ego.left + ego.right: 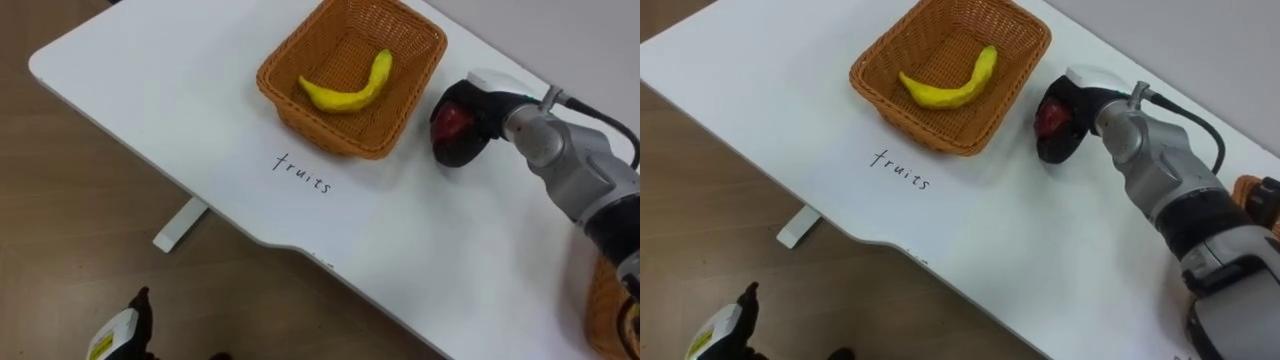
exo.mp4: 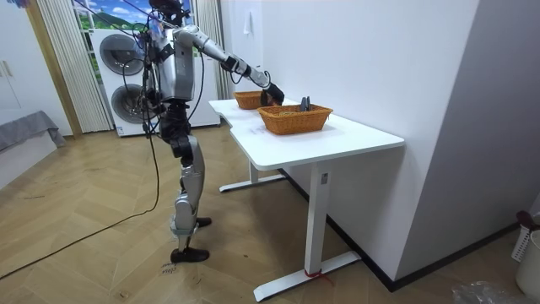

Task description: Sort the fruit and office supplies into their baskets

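Two baskets stand on the white table [image 1: 420, 270]. We see the fruit basket [image 1: 290, 100] just behind the handwritten word "fruits" [image 1: 301, 173], with a yellow banana [image 1: 350, 90] lying across its bottom. The other basket [image 2: 295, 122] stands well apart from it, nearer the table's other end, with dark things inside that we cannot make out. The right hand [image 1: 478, 140] is low down, just beside the fruit basket's right wall and outside it, its dark fingers curled round a red fruit [image 1: 453, 120], perhaps an apple, though most of it is covered. We cannot tell whether the hand touches the tabletop. The left hand [image 1: 122, 332] hangs low over the wooden floor [image 1: 70, 230], off the table's edge, and we cannot tell how its fingers are set. In the room view the robot stands upright by the table's long front side, right arm stretched out over the top, a washing machine [image 2: 126, 76] behind it.
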### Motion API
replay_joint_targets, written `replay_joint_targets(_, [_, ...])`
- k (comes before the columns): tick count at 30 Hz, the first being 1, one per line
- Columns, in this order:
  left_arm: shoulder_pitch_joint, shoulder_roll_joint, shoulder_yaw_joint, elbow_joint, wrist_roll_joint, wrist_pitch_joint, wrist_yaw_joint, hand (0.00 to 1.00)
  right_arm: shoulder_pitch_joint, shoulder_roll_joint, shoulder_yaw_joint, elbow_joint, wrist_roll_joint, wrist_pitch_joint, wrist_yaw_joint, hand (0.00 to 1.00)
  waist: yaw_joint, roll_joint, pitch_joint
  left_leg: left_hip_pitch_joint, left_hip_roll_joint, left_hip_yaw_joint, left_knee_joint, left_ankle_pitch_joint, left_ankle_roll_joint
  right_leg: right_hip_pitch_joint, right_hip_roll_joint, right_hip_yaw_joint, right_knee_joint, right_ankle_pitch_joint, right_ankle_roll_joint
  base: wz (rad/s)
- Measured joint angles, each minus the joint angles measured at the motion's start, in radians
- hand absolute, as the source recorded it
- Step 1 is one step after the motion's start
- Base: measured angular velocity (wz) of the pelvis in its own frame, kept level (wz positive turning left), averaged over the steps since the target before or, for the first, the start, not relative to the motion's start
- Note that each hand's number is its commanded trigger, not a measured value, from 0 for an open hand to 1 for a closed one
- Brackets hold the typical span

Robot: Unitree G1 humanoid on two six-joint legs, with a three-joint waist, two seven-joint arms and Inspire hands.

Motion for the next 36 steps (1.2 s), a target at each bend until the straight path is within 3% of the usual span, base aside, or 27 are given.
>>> replay_joint_targets(6, [0.030,0.005,0.000,-0.061,0.010,-0.001,0.008,0.00,0.002,-0.005,-0.001,-0.024,0.024,-0.003,0.005,1.00,-0.014,0.004,-0.0064,0.003,-0.001,-0.001,0.001,0.000,0.000,0.004,0.000,0.004,0.000,0.000,0.000,0.00])
replay_joint_targets(11, [0.049,0.004,0.005,-0.092,0.011,-0.012,0.045,0.00,0.053,-0.034,-0.006,-0.135,0.043,-0.018,0.027,1.00,-0.039,0.007,-0.0085,0.009,-0.001,0.000,0.001,0.000,0.000,0.009,-0.001,0.004,0.000,0.000,0.000,0.00])
replay_joint_targets(16, [0.091,-0.005,0.026,-0.144,0.022,-0.015,0.048,0.00,0.128,-0.040,-0.089,-0.269,0.044,-0.035,0.099,1.00,-0.073,0.014,-0.0111,0.009,-0.003,0.000,0.013,0.000,0.001,0.016,-0.002,0.004,0.000,0.000,0.000,0.01])
replay_joint_targets(21, [0.130,-0.014,0.053,-0.172,0.020,-0.015,0.047,0.00,0.137,-0.043,-0.146,-0.364,0.053,-0.042,0.133,1.00,-0.123,0.045,-0.0259,0.041,-0.002,0.006,0.008,-0.001,0.001,0.043,-0.003,0.017,0.000,0.000,0.000,-0.04])
replay_joint_targets(24, [0.134,-0.047,0.078,-0.162,0.021,-0.019,0.057,0.00,0.137,-0.045,-0.180,-0.388,0.049,-0.048,0.143,1.00,-0.126,0.055,-0.0367,0.090,-0.002,0.021,-0.025,0.007,0.005,0.072,-0.009,0.030,0.000,-0.001,0.001,-0.15])
replay_joint_targets(25, [0.140,-0.054,0.083,-0.161,0.021,-0.019,0.067,0.00,0.135,-0.045,-0.193,-0.395,0.042,-0.047,0.154,1.00,-0.137,0.053,-0.0451,0.103,-0.002,0.022,-0.034,0.010,0.005,0.081,-0.010,0.031,0.000,-0.001,0.001,-0.09])
replay_joint_targets(30, [0.150,-0.071,0.093,-0.163,0.020,-0.019,0.066,0.00,0.133,-0.055,-0.239,-0.424,0.039,-0.030,0.175,1.00,-0.148,0.046,-0.0526,0.150,-0.001,0.031,-0.050,0.011,0.006,0.117,-0.011,0.036,0.000,-0.001,0.001,-0.05])
replay_joint_targets(36, [0.181,-0.072,0.099,-0.169,0.022,-0.009,0.064,0.00,0.134,-0.068,-0.246,-0.557,0.024,-0.019,0.176,1.00,-0.166,0.043,-0.0540,0.167,-0.002,0.029,-0.055,0.011,0.006,0.136,-0.011,0.041,0.000,-0.001,0.001,0.01])
